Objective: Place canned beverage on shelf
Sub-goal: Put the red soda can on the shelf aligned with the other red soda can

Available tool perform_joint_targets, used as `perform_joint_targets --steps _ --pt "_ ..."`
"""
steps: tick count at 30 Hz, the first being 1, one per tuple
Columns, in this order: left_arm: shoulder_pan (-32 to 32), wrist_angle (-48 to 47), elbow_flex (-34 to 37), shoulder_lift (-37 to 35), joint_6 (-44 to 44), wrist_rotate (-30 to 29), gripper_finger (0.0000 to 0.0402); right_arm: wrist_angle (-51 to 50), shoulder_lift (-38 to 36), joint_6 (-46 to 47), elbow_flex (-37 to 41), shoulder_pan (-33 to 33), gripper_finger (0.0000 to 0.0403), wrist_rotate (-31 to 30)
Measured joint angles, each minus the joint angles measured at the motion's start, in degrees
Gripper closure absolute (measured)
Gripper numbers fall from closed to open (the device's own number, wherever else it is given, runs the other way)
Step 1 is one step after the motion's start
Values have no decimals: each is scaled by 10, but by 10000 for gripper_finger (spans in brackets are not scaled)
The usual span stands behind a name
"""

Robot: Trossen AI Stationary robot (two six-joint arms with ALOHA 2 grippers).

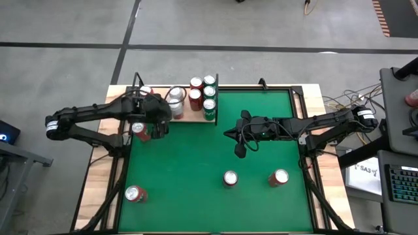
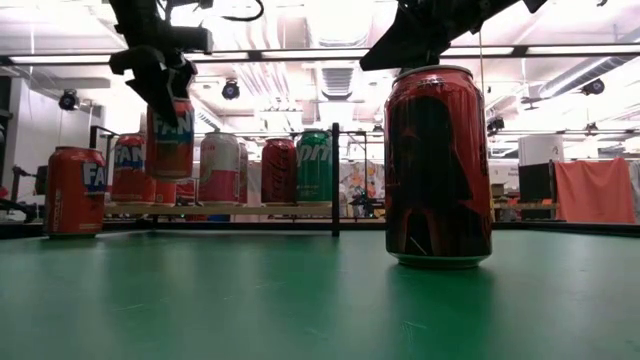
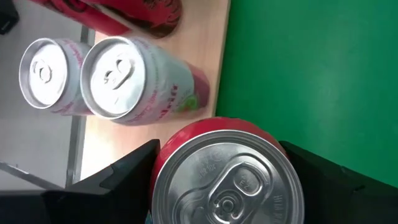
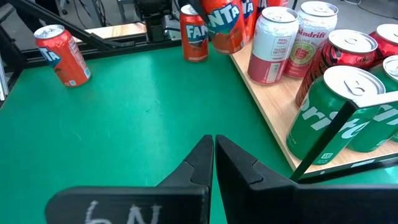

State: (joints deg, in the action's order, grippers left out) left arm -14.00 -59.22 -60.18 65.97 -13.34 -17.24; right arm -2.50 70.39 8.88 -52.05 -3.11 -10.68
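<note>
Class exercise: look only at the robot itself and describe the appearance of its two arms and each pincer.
Both arms are dark and slim, each with a pale band near its base. The left pincer has flat black fingers; the right pincer has tapering black fingers, white handwriting on its body and black cables.

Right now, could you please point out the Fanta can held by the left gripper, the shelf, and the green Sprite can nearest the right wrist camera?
Fanta can (image 2: 171, 140), low view, on its orange label.
Shelf (image 4: 277, 106), right wrist view, on bare wood.
Sprite can (image 4: 329, 115), right wrist view, on its green side.
</note>
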Motion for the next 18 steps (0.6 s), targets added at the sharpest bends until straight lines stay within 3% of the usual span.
perform_joint_targets --steps 18 --pt "-119 13 0 1 -91 93 119 0 0 -11 0 0 394 0"
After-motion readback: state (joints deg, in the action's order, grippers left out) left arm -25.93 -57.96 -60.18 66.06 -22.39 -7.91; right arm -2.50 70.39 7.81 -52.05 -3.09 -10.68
